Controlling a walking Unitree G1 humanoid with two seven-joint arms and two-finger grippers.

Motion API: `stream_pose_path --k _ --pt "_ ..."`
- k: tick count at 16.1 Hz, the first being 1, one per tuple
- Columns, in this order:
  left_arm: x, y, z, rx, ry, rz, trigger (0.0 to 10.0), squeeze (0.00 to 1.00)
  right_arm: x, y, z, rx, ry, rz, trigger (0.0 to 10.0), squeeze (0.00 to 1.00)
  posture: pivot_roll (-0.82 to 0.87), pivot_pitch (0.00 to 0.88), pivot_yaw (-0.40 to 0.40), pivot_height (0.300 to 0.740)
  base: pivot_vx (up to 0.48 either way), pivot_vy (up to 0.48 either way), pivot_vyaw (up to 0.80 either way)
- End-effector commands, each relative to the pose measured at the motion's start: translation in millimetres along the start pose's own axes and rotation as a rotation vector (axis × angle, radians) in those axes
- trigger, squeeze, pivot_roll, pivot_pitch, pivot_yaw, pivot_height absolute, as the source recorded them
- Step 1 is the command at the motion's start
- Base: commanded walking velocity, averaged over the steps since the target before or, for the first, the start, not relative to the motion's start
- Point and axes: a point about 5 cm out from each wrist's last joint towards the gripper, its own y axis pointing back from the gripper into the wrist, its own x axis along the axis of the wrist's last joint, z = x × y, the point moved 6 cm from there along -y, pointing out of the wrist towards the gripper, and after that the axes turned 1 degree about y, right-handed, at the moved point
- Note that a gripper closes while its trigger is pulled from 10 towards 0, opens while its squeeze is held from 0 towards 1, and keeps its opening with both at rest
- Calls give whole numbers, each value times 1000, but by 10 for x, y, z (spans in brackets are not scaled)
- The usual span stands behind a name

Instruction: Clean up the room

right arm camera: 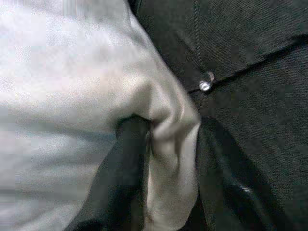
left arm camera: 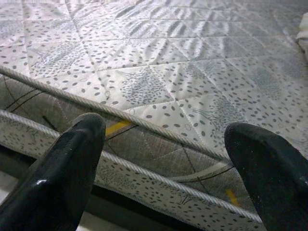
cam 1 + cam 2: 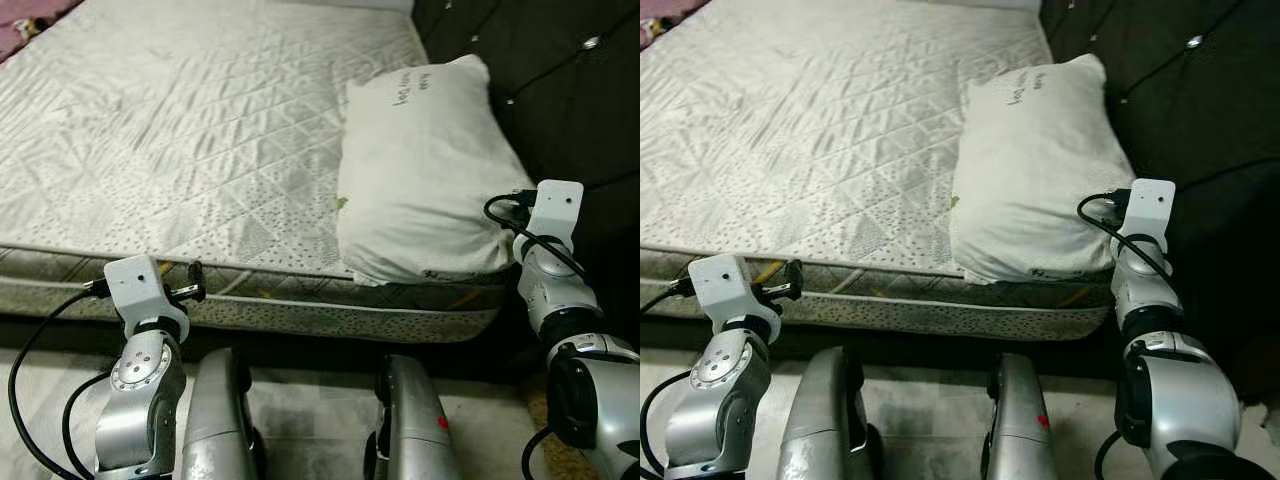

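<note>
- Left gripper: fingers spread apart, grasping nothing, at the quilted grey patterned mattress edge.
- Right gripper: clenched on the white fabric pillow corner, beside the black tufted headboard.

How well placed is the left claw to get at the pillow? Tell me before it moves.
Probably not from here. The left claw hangs open at the mattress edge, well off to the side of the pillow. Nothing blocks the way; the gap does. The right claw already pinches the pillow's corner.
</note>
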Motion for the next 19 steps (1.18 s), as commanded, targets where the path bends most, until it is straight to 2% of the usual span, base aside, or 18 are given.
stream_pose_path --k 1,3,4,7,8,10,11,12,13,14,17,19 --pt "15 -18 -6 8 -8 8 10000 0 201 -31 14 -8 0 46 10000 1000 -1 0 -50 546 0 0 0" --pt "43 -37 -21 16 -9 23 10000 0 254 -25 108 -74 25 69 10000 1000 -4 0 -52 546 0 0 0" --pt "68 -48 -23 19 -6 35 10000 0 258 -10 75 -76 24 79 10000 1000 -8 0 -55 546 0 0 0" --pt "186 -74 -1 20 -1 80 10000 0 130 87 -202 -11 4 69 10000 1000 -15 0 -61 546 0 0 0" --pt "299 -63 26 20 12 123 10000 0 15 212 -471 74 -22 56 10000 1000 -9 0 -71 546 0 0 0" --pt "371 -42 36 24 11 156 10000 0 4 348 -726 170 -59 88 10000 1000 -7 0 -80 546 0 0 0" --pt "390 -16 38 28 20 171 10000 0 139 556 -1055 319 -68 186 10000 1000 -7 0 -80 546 0 0 0" --pt "389 -7 36 30 22 173 10000 0 201 649 -1181 379 -91 218 10000 1000 -7 0 -80 546 0 0 0" --pt "372 4 28 30 2 178 10000 0 322 832 -1370 466 -131 270 10000 1000 -14 0 -68 546 0 0 0" --pt "357 19 -5 56 -15 186 10000 0 332 965 -1507 538 -208 261 10000 1000 -18 0 -48 546 0 0 0" --pt "394 70 49 36 -18 209 10000 0 373 1109 -1574 577 -216 315 10000 1000 -19 0 -42 546 0 0 0" --pt "284 38 32 32 -17 186 10000 0 316 1207 -1692 617 -264 284 10000 1000 -38 0 -26 546 0 0 0"
